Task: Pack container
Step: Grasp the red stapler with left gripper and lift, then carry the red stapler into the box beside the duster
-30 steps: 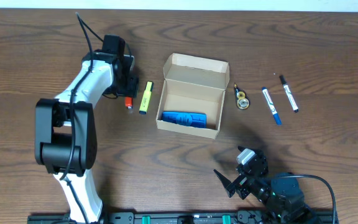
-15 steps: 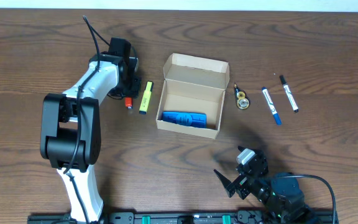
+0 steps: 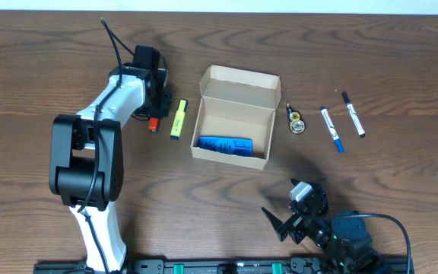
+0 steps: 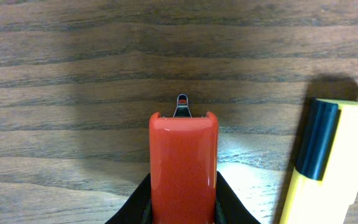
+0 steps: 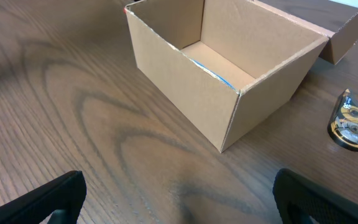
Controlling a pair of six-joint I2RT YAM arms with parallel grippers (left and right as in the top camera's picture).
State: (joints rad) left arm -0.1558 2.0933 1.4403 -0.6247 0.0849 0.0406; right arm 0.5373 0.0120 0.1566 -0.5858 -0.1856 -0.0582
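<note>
The container (image 3: 241, 81), a tan cardboard box with its flap lid open, stands mid-table with a blue object (image 3: 225, 144) inside. Left of it, my left gripper (image 3: 156, 113) is shut on a small red rectangular object (image 3: 153, 124) with a metal tip. In the left wrist view the black fingers press both sides of the red object (image 4: 183, 165), at the left gripper (image 4: 183, 208). A yellow highlighter (image 3: 178, 119) lies just right of it. My right gripper (image 3: 295, 217) stands open near the front edge, facing the container (image 5: 185, 68).
Right of the container lie a small tape dispenser (image 3: 296, 122), a blue marker (image 3: 331, 129) and a black marker (image 3: 353, 114). The highlighter (image 4: 328, 162) lies close beside the left fingers. The tape dispenser (image 5: 353, 124) also shows in the right wrist view.
The left jaws have closed onto the red object, which has shifted slightly left. The left arm swung a little to the right a second ago. The right arm has not moved.
</note>
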